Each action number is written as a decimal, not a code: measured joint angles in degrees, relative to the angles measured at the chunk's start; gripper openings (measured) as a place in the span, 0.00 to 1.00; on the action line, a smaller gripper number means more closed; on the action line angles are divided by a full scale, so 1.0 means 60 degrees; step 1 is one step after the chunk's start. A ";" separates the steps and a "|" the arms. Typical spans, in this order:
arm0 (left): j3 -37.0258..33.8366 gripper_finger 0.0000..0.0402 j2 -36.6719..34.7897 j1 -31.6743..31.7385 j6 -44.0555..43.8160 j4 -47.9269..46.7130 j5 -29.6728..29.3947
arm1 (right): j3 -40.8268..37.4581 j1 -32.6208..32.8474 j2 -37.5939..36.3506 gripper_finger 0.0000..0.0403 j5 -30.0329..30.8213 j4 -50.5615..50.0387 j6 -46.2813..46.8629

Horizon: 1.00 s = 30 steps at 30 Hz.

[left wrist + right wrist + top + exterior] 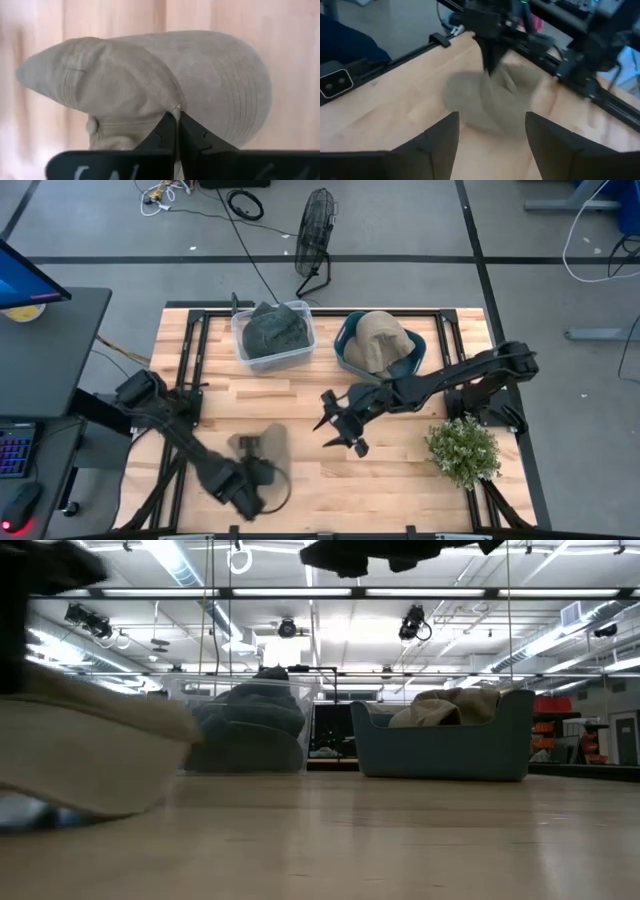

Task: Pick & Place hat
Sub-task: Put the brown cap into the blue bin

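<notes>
A tan cap (268, 442) is at the table's near-left part. It fills the left wrist view (150, 75) and shows blurred in the right wrist view (490, 102) and at the left of the low view (80, 750). My left gripper (248, 450) stands over it, shut on it. My right gripper (340, 430) hovers open at mid-table, right of the cap, its fingers (491, 122) pointing toward it without touching. My left gripper (176, 122) pinches the tan cap between its two shut fingers at the crown's cloth (172, 106), close to where the brim (235, 90) begins. The fingers come from above, pointing down. Whether the cap is clear of the table, I cannot tell.
At the table's far side a clear bin (273, 335) holds a dark hat, and a blue bin (380, 343) to its right holds tan hats. A potted plant (463, 450) stands at the near right. Bare wood lies between the bins and the grippers.
</notes>
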 joint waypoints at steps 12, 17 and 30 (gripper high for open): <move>0.0000 0.01 0.0000 0.2260 0.7537 0.2773 -0.0506 | 0.0000 0.0412 0.1866 0.57 0.0345 0.1470 0.0950; 0.0000 0.01 0.0000 0.2790 0.9597 0.3621 -0.0498 | 0.0004 0.0259 0.2284 0.57 0.0388 0.1542 0.1767; 0.0004 0.02 0.0000 0.3467 1.0662 0.3803 -0.0520 | 0.0018 0.0157 0.2455 0.47 0.1974 -0.0177 0.3209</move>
